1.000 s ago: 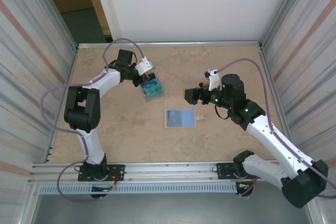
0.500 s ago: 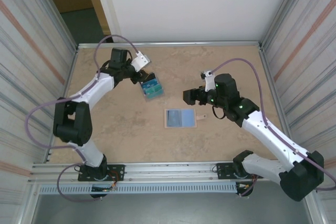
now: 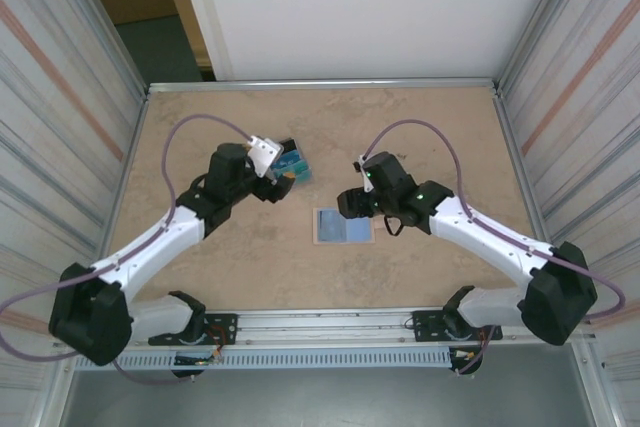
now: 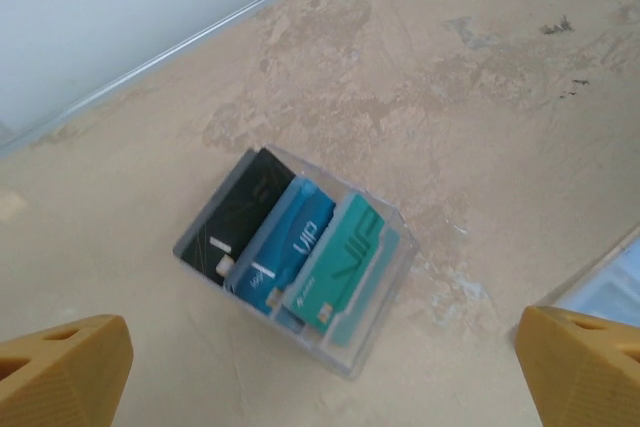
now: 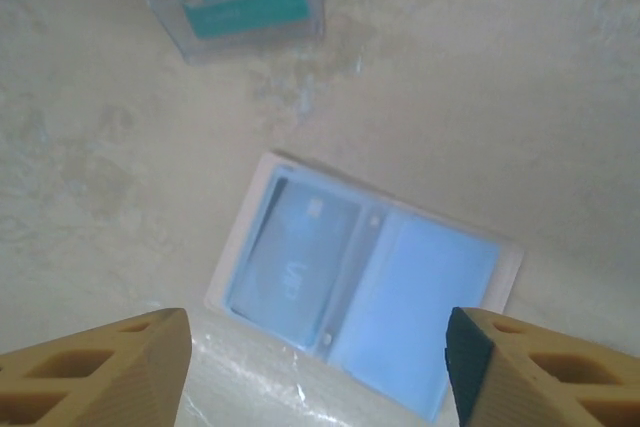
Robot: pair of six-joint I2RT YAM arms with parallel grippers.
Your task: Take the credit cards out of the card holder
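three cards (image 4: 290, 257): black, blue and teal, side by side in a clear tray (image 4: 362, 349) on the surface (image 4: 480, 97), ahead of the left fingers
left fingers (image 4: 60, 372): spread wide, gripping nothing
card holder (image 5: 430, 297): lying open flat on the surface, pale blue faces up, ahead of the right fingers and between them
fourth card (image 5: 295, 267): bluish, tucked in one pocket of the holder
right fingers (image 5: 95, 372): apart, gripping nothing

Lit evenly and softly from above, with faint shadows on the worktop (image 3: 430, 127). Sharp from overhead, bowed at the edges; hazy and washed pale at the wrists, orange fingers (image 4: 60, 372) blurred up close.
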